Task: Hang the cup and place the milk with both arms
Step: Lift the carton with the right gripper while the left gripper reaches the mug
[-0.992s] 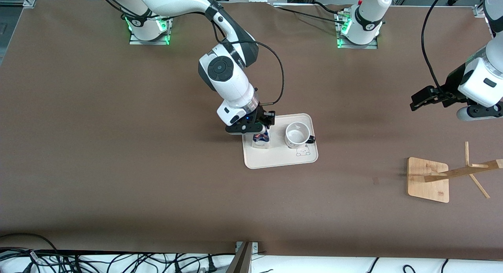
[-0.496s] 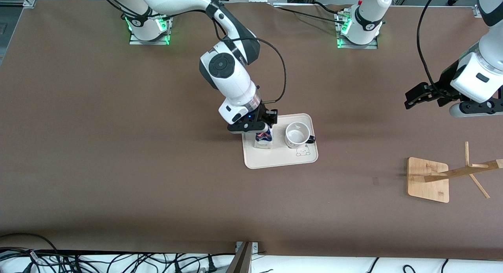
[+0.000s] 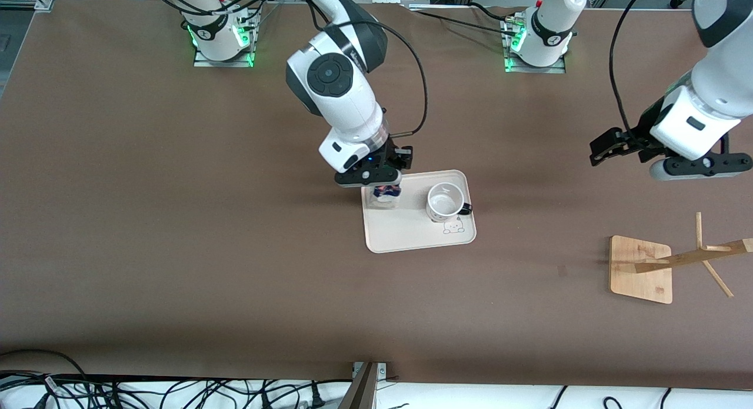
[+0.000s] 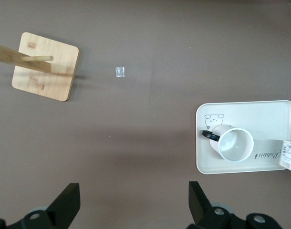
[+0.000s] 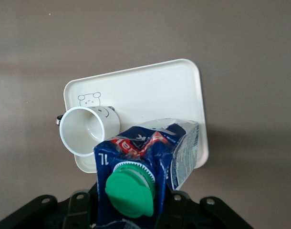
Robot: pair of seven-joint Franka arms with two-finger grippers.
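Observation:
My right gripper [image 3: 382, 184] is shut on the milk [image 3: 386, 195], a blue gable-top carton with a green cap, and holds it up over the cream tray's [image 3: 412, 235] edge toward the right arm's end. In the right wrist view the milk [image 5: 150, 157] fills the space between my fingers above the tray [image 5: 150, 90]. The white cup [image 3: 445, 201] stands upright on the tray, its black handle toward the left arm's end; it also shows in both wrist views [image 5: 86, 131] [image 4: 235, 144]. My left gripper [image 3: 609, 146] is open and empty over bare table [image 4: 134, 191].
A wooden rack with a square base [image 3: 641, 269] and pegs stands near the left arm's end of the table, nearer to the front camera than the tray; it shows in the left wrist view [image 4: 45, 67]. A small mark [image 3: 562, 271] lies on the brown table.
My right gripper has lifted the milk off the tray and drawn it a little toward the bases. My left gripper has moved toward the tray.

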